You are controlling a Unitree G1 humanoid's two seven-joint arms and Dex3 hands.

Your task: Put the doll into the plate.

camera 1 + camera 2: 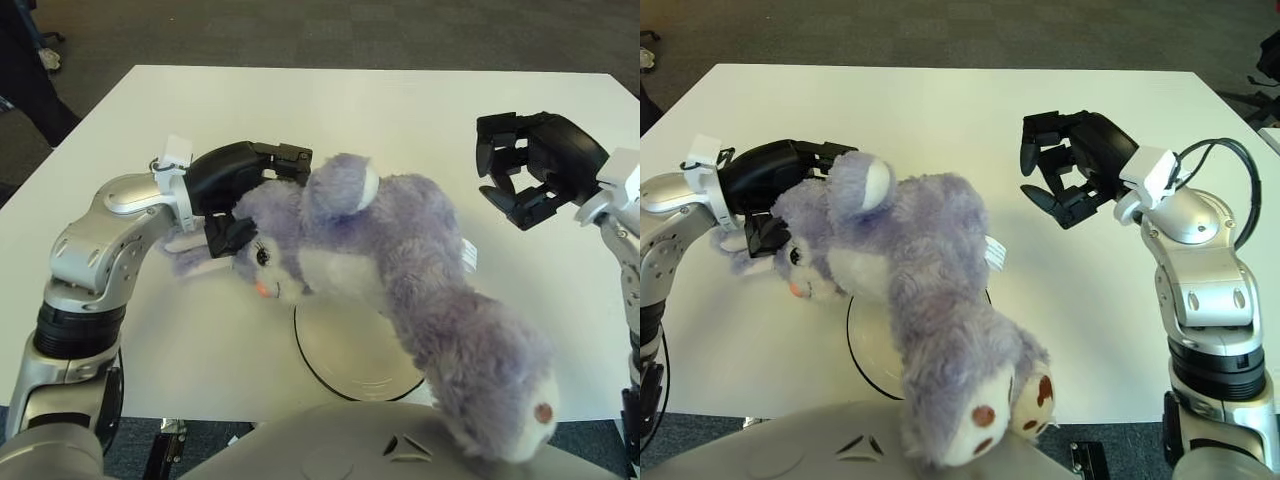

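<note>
The left hand (240, 195) is clamping the doll (390, 270) by its head over the plate (330, 372), so lowering squarely should seat it, while the right hand (530, 170) is hanging nearly closed beside it.

No writing can be read anywhere, not even on the doll's (400, 260) white tag.
</note>
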